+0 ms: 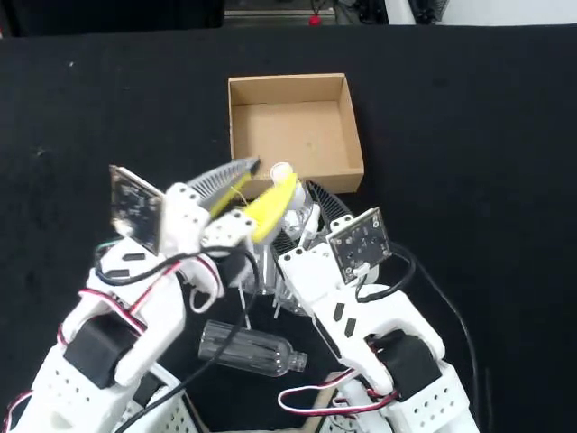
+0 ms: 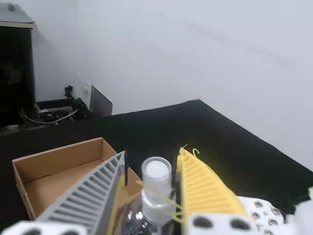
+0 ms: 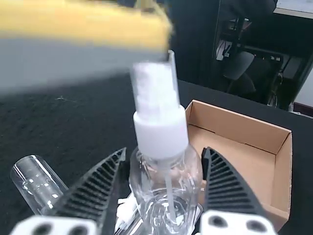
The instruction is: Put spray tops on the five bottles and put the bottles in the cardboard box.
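Standing upright between the black fingers of the right gripper (image 3: 165,151), which press on its sides, a clear bottle (image 3: 166,196) wears a white spray top (image 3: 159,117). The left gripper (image 2: 152,152) has its grey and yellow fingers narrowly spread either side of that top, with a gap on the grey side. The cardboard box (image 1: 288,81) sits just beyond, open-topped, its near edge close to the fingertips. A second bottle (image 1: 248,347) lies on its side between the arms' bases. The black desk (image 1: 469,135) stretches wide on both sides of the box.
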Controlling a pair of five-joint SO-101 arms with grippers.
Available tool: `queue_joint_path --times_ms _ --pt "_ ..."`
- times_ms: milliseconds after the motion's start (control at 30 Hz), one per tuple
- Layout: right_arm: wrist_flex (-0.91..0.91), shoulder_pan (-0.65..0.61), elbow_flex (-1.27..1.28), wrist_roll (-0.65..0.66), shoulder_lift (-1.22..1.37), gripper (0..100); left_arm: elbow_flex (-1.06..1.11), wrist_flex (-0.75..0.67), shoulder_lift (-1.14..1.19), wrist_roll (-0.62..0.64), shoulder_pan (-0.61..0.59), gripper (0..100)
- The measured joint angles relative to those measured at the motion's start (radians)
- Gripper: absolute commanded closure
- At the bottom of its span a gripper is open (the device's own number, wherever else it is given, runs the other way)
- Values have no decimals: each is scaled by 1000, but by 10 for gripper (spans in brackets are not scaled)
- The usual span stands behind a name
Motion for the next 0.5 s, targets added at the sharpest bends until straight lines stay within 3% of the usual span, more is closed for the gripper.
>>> queue_joint_path --times_ms 233,500 --pt "0 0 0 0 0 829 -3 -135 0 0 -147 833" --pt "0 0 0 0 0 829 107 -150 2 0 -133 833"
